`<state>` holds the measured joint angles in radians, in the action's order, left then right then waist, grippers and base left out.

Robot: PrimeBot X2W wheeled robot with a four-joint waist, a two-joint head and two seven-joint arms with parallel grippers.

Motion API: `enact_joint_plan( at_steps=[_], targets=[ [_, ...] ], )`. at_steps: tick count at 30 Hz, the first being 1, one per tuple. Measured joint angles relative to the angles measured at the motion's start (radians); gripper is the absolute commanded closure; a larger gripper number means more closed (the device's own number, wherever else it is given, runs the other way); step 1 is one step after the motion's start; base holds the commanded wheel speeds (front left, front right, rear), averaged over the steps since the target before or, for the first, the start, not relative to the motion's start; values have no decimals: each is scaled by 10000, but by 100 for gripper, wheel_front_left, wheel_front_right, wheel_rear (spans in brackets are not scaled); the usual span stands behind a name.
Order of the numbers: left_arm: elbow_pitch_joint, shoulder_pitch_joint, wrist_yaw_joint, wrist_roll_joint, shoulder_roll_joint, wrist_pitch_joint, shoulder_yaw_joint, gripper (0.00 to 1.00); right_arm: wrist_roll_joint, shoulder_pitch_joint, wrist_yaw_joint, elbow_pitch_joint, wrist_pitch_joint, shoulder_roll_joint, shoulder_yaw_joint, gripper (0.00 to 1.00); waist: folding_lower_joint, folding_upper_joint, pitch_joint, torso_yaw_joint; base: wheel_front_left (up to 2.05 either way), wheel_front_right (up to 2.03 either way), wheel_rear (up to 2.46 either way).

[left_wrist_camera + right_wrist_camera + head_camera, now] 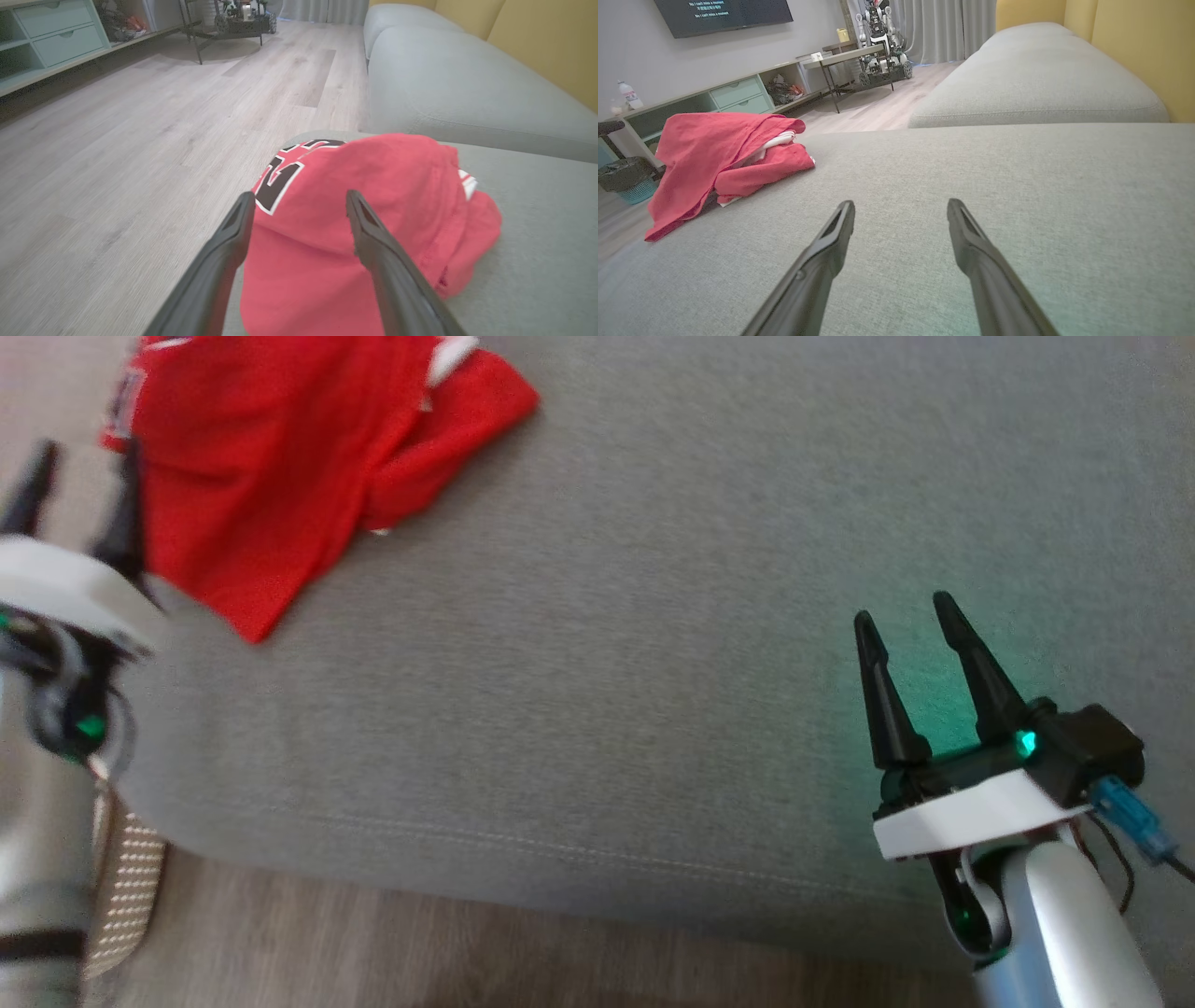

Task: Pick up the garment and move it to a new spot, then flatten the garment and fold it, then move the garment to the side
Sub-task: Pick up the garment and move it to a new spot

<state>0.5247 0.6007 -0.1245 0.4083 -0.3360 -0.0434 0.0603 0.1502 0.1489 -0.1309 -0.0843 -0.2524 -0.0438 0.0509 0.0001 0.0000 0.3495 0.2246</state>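
Grey sofa cushion (653, 616) serves as the work surface, with wood floor (373, 943) along its near edge. Garment (271, 476), red with a black-and-white number, lies bunched at the far left corner of the cushion. In the right wrist view one side of it drapes over the cushion edge toward the floor.

Left gripper (87, 453) hovers just beside it, jaws spread wide and holding nothing. Its wrist view frames the red cloth between the two fingers (224, 261). Right gripper (901, 609) stands well apart over bare cushion, jaws likewise spread and empty.

Assessment: pick-up not yet made.

Recommended: lower the left gripper onto a raised fold of the bunch, not the thin hanging hem, so the jaws close on several layers. Lift clear before carrying toward the bare middle, as dragging could pull the cloth off the edge. Contact between fingers and cloth cannot be confirmed.
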Motion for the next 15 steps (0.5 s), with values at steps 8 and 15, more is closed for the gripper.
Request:
enact_joint_plan(
  at_steps=[8, 15],
  targets=[
    [2029, 1727, -75, 721, -1049, 817, 1012, 0, 8, 188, 0, 153, 0, -27, 38, 0, 0, 0, 630, -839, 0, 0, 0],
    [3150, 2491, -77, 1325, -1555, 1037, 1952, 0, 94, 269, 0, 274, 0, -35, 134, 0, 0, 0, 865, -1259, 0, 0, 0]
  ],
)
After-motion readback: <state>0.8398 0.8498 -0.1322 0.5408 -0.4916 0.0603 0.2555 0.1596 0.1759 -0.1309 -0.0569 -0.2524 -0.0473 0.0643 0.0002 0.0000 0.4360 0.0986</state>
